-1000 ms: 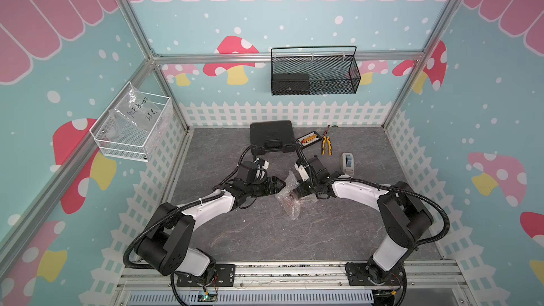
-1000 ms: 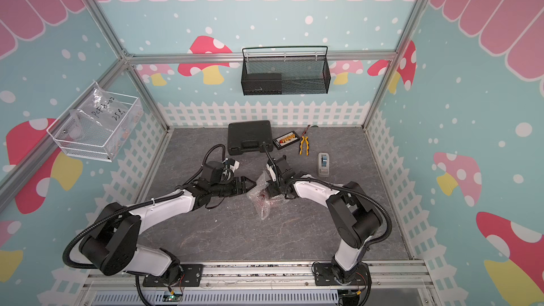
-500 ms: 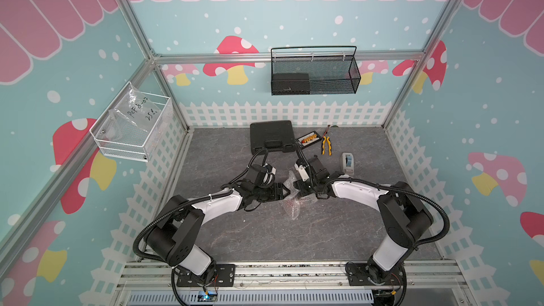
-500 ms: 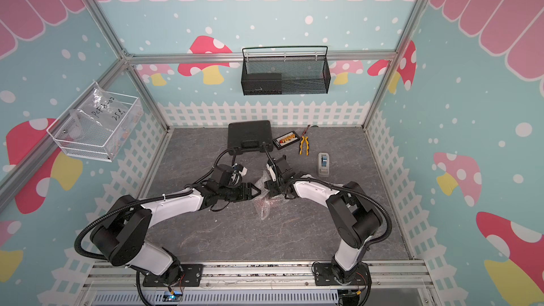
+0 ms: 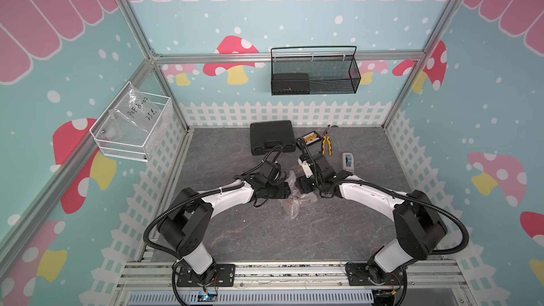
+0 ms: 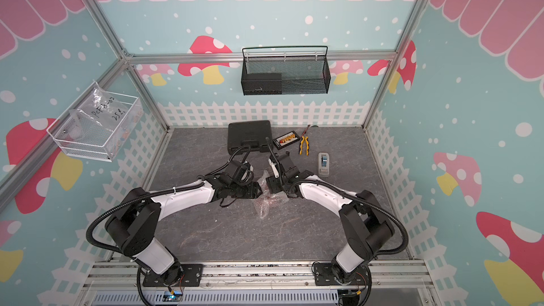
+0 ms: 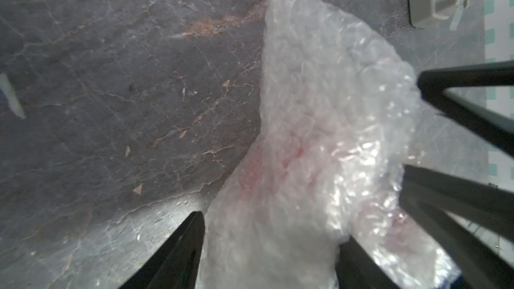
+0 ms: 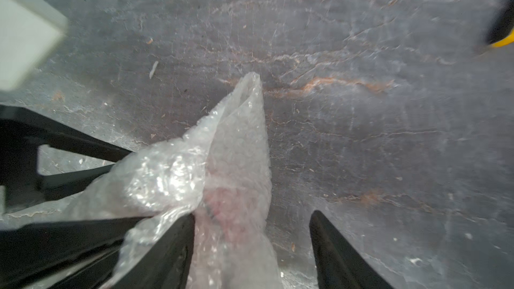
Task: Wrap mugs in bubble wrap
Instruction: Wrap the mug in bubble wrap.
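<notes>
Clerk: Left tool (image 5: 288, 191) and right tool (image 5: 298, 185), both top views: we log both tips at the bubble wrap (image 5: 291, 210) on the table (image 5: 338, 231), red mug (image 6: 269, 200) bundled inside.

Checker: Left wrist: jaws apart astride the wrap; pinched or not, we cannot tell. Risk, we judge: gripping film alone slides the mug out.

Clerk: Right wrist: jaws released, wrap against one finger (image 8: 167, 259). Risk: loose flap springs open.

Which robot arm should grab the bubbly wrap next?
Probably left: the bubble wrap fills the gap in the left gripper, while the right gripper has bare table in half its gap.
</notes>
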